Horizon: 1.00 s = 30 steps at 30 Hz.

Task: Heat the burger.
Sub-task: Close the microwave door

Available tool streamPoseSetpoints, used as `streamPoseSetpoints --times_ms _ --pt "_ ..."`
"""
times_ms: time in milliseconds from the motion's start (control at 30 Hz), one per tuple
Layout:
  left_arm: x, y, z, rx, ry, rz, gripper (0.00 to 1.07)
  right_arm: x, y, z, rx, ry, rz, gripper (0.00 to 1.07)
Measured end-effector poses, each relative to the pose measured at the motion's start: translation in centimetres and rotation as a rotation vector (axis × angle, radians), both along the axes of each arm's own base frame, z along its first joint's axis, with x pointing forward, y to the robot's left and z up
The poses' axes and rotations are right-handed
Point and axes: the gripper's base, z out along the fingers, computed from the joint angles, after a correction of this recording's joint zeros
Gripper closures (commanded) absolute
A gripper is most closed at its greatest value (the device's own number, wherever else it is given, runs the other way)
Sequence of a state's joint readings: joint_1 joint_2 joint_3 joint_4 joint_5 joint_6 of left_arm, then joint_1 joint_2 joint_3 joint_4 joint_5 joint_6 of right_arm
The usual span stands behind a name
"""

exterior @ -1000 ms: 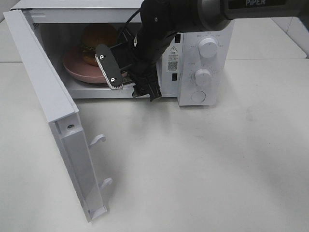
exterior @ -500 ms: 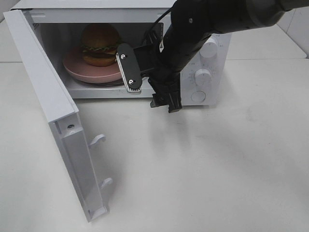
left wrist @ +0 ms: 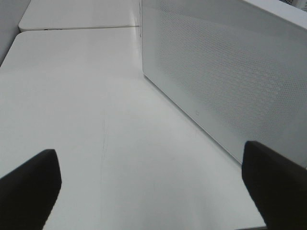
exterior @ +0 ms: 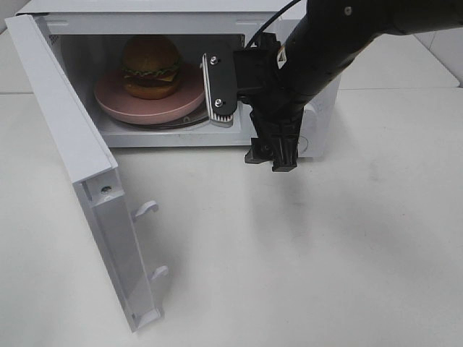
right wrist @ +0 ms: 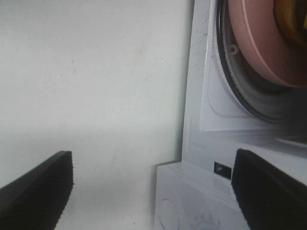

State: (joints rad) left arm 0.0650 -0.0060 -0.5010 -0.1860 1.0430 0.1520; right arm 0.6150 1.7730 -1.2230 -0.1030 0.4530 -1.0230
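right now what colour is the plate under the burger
The plate is pink; the exterior high view shows it best.

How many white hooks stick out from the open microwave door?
2, both on the free edge of the door: upper hook, lower hook below it. None seems hidden.

High overview; wrist close-ups beside microwave (exterior: pixel 145 22)

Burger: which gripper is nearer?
Right. The right gripper hangs just outside the microwave opening, right of the burger inside. The left gripper sits by the perforated outer face of the microwave's open door, out of the high view.
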Motion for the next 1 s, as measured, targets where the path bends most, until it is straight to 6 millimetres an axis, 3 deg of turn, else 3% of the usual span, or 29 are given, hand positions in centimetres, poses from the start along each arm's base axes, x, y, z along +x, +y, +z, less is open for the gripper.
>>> streamPoseSetpoints --times_ms 200,567,700,1000 --pt "0.0 0.0 0.0 0.000 0.000 0.000 0.11 -2.8 -2.0 1.8 0.113 0.046 -0.196 0.25" --pt "0.0 0.0 0.0 0.000 0.000 0.000 0.11 -6.2 -4.6 3.1 0.209 0.149 -0.461 0.30" --pt "0.0 0.0 0.0 0.000 0.000 0.000 0.11 -8.7 -6.4 3.9 0.265 0.220 -0.652 0.32" --pt "0.0 0.0 0.0 0.000 0.000 0.000 0.11 -12.1 -9.0 6.1 0.325 0.294 -0.895 0.32"
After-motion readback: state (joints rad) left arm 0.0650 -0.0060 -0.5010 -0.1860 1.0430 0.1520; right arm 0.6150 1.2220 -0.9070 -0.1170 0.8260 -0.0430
